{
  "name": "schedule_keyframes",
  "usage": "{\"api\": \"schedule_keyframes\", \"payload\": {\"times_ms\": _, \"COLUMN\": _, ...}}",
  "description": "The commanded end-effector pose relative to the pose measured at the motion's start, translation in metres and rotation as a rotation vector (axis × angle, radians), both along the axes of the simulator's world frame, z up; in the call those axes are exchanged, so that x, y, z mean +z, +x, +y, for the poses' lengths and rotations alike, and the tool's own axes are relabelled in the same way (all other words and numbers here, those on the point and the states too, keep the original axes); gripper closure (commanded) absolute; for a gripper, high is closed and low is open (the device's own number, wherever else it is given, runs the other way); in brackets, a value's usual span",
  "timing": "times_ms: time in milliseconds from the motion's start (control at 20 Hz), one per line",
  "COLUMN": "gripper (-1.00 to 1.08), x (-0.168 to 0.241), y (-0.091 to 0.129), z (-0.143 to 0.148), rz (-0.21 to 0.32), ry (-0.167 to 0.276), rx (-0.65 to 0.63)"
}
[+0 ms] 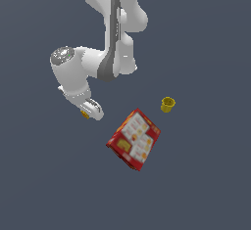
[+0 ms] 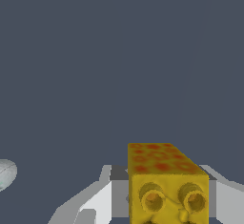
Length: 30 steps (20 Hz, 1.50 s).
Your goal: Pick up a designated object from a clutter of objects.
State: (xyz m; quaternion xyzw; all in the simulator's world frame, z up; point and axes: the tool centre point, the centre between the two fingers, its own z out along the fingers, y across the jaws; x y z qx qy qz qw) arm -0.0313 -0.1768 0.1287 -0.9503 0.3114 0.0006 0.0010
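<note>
The tiny yellow block [image 2: 162, 163], with red speckles on one face and two round holes on another, sits between the fingers of my gripper [image 2: 167, 204]. The grey pads lie against both of its sides, so the gripper is shut on it. In the exterior view the gripper [image 1: 91, 109] is on the left, and only a bit of the block [image 1: 85, 114] shows under it. I cannot tell whether the block is off the floor. The big red box [image 1: 134, 139] lies to the right of the gripper. The small yellow cup [image 1: 167, 104] stands beyond the box.
The floor [image 1: 206, 185] is a plain dark grey surface. The arm's white links [image 1: 110, 43] rise above the gripper toward the top of the exterior view. A pale round shape [image 2: 5, 173] shows at the edge of the wrist view.
</note>
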Motion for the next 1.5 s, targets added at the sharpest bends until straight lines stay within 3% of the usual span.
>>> {"api": "schedule_keyframes", "payload": {"times_ms": 0, "gripper": 1.08, "x": 0.024, "y": -0.006, "z": 0.000, "rz": -0.001, "ry": 0.000, "rx": 0.000}}
{"api": "schedule_keyframes", "payload": {"times_ms": 850, "gripper": 1.08, "x": 0.196, "y": -0.041, "z": -0.001, "rz": 0.000, "ry": -0.003, "rx": -0.002}}
{"api": "schedule_keyframes", "payload": {"times_ms": 1450, "gripper": 1.08, "x": 0.257, "y": -0.051, "z": -0.001, "rz": 0.000, "ry": -0.003, "rx": 0.000}}
